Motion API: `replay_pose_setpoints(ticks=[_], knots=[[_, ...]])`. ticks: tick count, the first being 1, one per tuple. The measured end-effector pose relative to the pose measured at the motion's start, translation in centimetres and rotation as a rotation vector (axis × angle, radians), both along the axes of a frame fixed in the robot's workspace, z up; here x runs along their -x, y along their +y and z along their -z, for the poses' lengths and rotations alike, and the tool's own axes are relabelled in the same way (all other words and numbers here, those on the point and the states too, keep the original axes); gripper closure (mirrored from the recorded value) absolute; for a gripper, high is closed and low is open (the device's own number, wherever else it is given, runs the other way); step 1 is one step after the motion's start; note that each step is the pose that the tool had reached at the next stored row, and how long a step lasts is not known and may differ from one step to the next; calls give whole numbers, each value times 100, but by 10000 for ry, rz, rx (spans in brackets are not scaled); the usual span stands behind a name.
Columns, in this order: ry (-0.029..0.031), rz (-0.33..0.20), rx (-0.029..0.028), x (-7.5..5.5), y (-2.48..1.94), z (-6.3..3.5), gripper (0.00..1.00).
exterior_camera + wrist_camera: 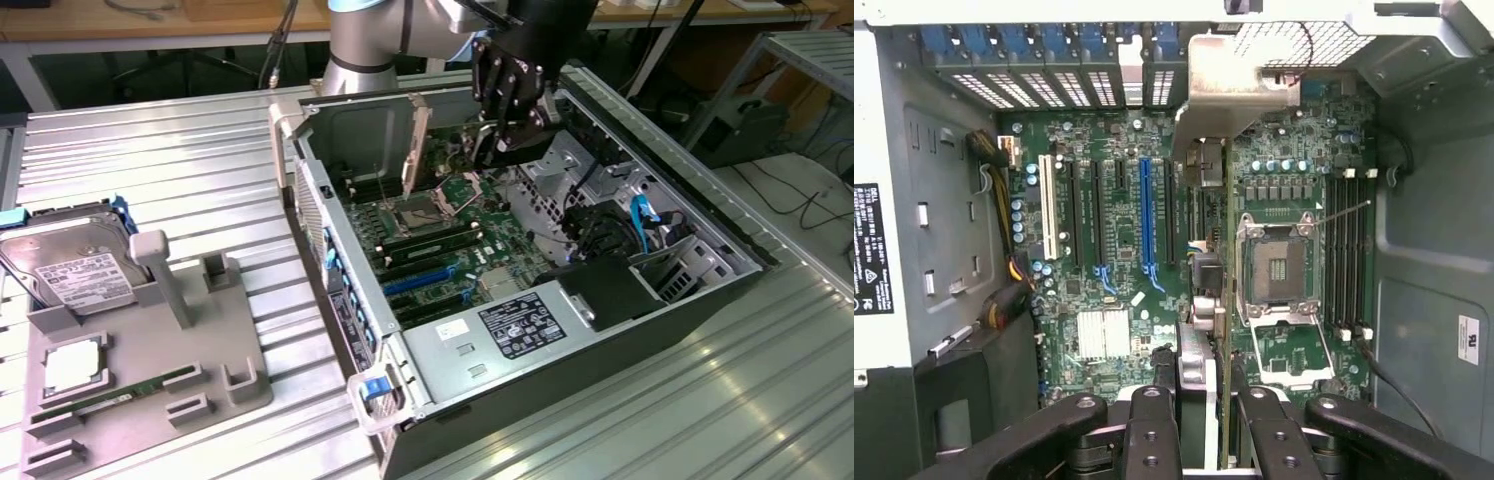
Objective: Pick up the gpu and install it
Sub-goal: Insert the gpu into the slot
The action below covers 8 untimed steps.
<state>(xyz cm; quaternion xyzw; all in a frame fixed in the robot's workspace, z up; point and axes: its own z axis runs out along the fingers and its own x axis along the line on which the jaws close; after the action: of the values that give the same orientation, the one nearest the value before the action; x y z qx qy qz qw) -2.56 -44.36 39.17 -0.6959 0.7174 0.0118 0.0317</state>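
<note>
My gripper (505, 135) hangs over the open computer case (441, 350), shut on the gpu (447, 165). The card is held on edge above the motherboard (454, 250), and its silver end bracket (416, 150) points at the case's rear wall. In the wrist view the gpu (1204, 290) runs edge-on from between my two black fingers (1154, 425) up to its silver bracket (1239, 85). It hovers between the expansion slots, one of them blue (1146, 215), and the empty processor socket (1279, 265). I cannot tell whether the card touches the board.
On the exterior view's left a grey fixture (220, 385) holds a silver hard drive (74, 265), a processor chip (74, 365) and a green memory stick (114, 395). Inside the case are blue cables (641, 225), a black shroud (607, 290) and memory slots (1349, 255).
</note>
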Motion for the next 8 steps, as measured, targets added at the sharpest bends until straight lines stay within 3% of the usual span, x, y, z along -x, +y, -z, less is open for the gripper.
replay_pose_setpoints(ticks=[8], knots=[[0,-193,-78,61,-46,31,72]])
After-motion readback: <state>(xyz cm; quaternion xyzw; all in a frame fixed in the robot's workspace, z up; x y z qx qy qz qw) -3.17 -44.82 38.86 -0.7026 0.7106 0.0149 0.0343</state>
